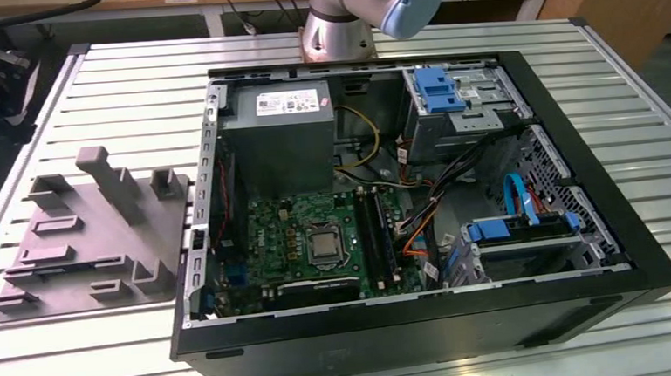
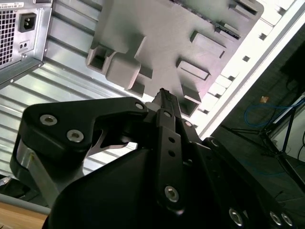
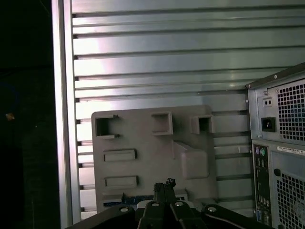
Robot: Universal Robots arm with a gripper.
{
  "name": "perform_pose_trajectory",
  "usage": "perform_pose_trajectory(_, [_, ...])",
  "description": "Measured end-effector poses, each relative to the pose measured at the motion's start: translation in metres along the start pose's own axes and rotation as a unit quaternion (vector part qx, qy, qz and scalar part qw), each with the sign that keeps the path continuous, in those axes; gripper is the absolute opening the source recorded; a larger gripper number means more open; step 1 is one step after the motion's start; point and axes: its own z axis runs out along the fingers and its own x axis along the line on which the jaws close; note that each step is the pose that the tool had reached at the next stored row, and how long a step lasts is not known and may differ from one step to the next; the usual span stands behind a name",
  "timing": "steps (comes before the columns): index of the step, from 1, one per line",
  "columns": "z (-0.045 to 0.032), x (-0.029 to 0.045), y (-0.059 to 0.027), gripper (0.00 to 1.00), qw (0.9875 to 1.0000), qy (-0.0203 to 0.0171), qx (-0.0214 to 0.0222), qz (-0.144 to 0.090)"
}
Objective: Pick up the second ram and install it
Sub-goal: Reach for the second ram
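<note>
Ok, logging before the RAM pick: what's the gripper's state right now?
Gripper: closed, nothing between the fingertips, pointed at the grey tray.

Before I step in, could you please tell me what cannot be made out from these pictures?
1. Bluish strip at the grey tray edge, first wrist view: partly hidden by the gripper; whether it is the second ram is unclear.
2. Memory slots, exterior view: too small and dark to tell which are filled.
3. Arm, exterior view: cut off by the top edge.
</note>
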Motion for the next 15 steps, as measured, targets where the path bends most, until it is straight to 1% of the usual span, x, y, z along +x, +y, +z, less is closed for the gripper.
perform_pose_trajectory(15, [0.009, 0.0019, -0.0221, 0.1, 1.0, 0.0001, 0.0001, 0.0])
